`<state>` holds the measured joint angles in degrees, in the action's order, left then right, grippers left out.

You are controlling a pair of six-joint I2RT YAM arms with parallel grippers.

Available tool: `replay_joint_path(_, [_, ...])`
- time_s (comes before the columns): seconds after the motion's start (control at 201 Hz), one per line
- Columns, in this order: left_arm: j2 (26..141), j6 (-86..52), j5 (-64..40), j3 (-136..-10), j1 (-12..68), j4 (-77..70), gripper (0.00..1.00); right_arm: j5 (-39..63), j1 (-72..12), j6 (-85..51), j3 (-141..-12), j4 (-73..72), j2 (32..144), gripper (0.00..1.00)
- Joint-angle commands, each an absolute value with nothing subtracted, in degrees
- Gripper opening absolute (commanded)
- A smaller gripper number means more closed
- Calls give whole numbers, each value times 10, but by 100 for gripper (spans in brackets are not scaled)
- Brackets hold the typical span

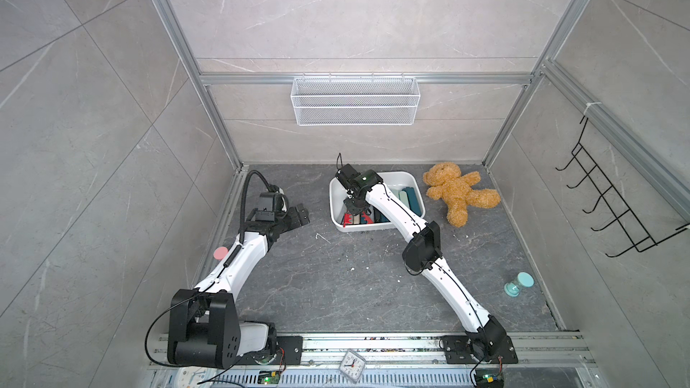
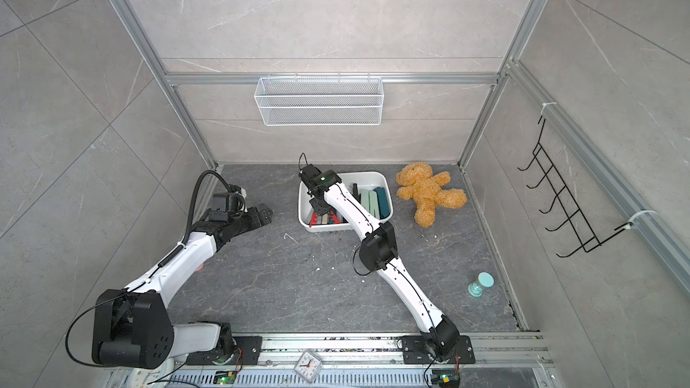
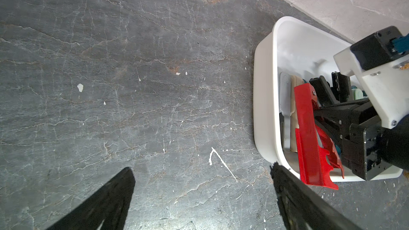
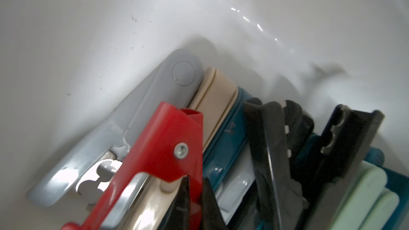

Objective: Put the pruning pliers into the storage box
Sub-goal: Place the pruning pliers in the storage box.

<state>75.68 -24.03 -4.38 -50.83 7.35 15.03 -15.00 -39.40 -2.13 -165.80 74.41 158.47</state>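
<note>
Pruning pliers (image 4: 230,129), hinged plastic tools in grey, beige, dark teal, black and mint green, lie packed in the storage box (image 1: 399,180), a shallow white plastic tub with rounded corners at the far middle of the dark stone floor (image 1: 336,293). My right pincer (image 1: 353,207) reaches down into its near left part, pinched tight on one arm of the red toothed pair (image 3: 307,133), which lies across the grey and beige ones. My left pincer (image 1: 298,216) hangs spread wide over bare floor left of the box, holding nothing. I see no pliers outside the box, so I judge the job nearly done: only letting go is left.
</note>
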Motion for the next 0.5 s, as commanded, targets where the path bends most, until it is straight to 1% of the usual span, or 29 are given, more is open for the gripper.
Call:
replay_joint_path(0.0, [742,-247,-40,-505,70,142,100,-158,-389,-38,-1667,739,1568,9])
replay_joint_path(0.169, [745,-250,-43,-505,68,139,100,-161,-382,-62,-1667,736,1570,10])
replay_joint_path(0.493, [749,-250,-48,-504,67,138,100,-132,-377,-76,-1666,729,1571,11])
